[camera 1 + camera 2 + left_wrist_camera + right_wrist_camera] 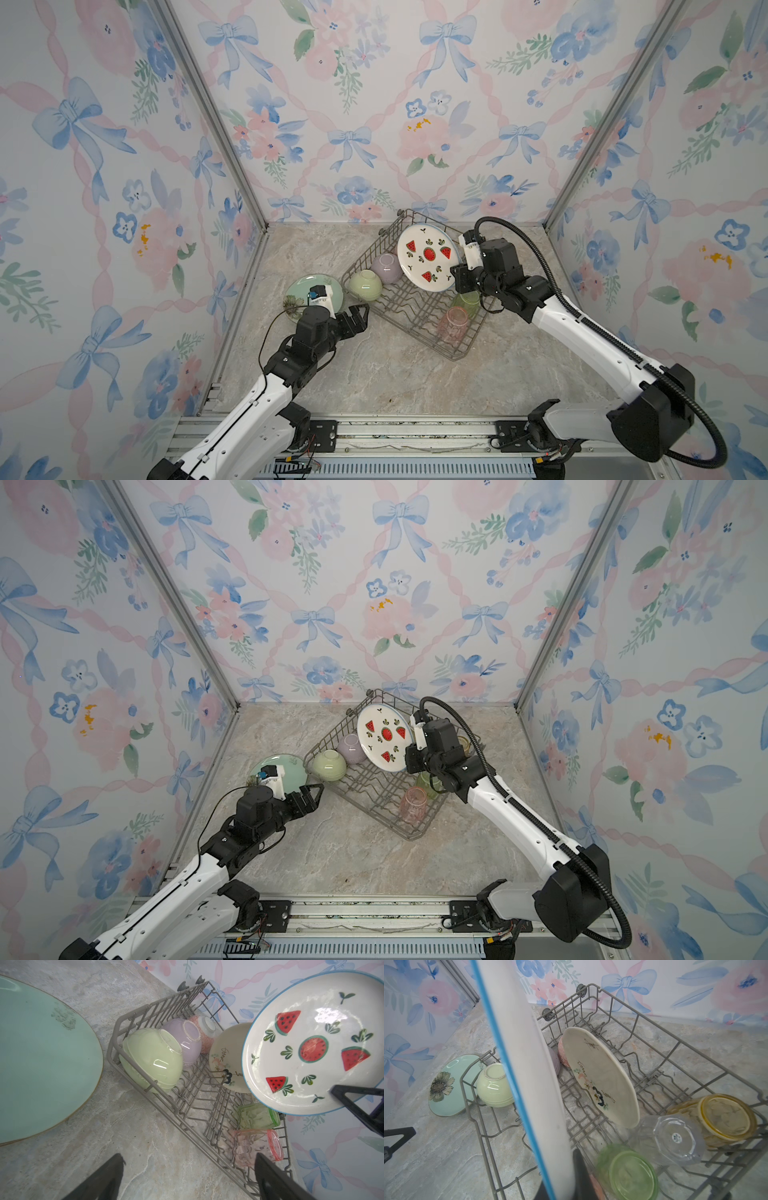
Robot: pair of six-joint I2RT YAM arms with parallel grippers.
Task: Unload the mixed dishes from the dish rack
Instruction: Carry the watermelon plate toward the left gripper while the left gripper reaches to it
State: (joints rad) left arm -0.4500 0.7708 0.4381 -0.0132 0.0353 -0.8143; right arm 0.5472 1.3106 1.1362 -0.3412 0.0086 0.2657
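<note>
Item in hand: round white ceramic plate with blue rim and watermelon print [428, 257], held on edge above the square grey wire dish rack [409, 316], face turned toward the rack's left side. Holder: right gripper [456, 274], jaws narrow and pinched on the plate's lower right rim only. Left gripper [359, 316]: jaws spread wide, empty, just outside the rack's near-left wall. Already out: round mint plate with a flower motif [41, 1053], flat on the marbled tabletop [374, 382] left of the rack. In the rack: cream floral plate [602, 1076] leaning in the tines behind the held plate; pale green bowl [365, 284], lilac bowl [386, 268] and speckled pink bowl [204, 1030] along the left wall; green [467, 299], pink [453, 324], clear [672, 1140] and amber [724, 1118] glass tumblers on their sides along the right wall. Handling note: a rim pinch probably lets the plate swing, so raise it slowly until its lower edge clears tines and wall, keep it off the cream plate, carry it over the left wall past the bowls, tilt it flat low over the tabletop, and set it beside or onto the mint plate before opening. The left gripper should likely keep out of that path.
</note>
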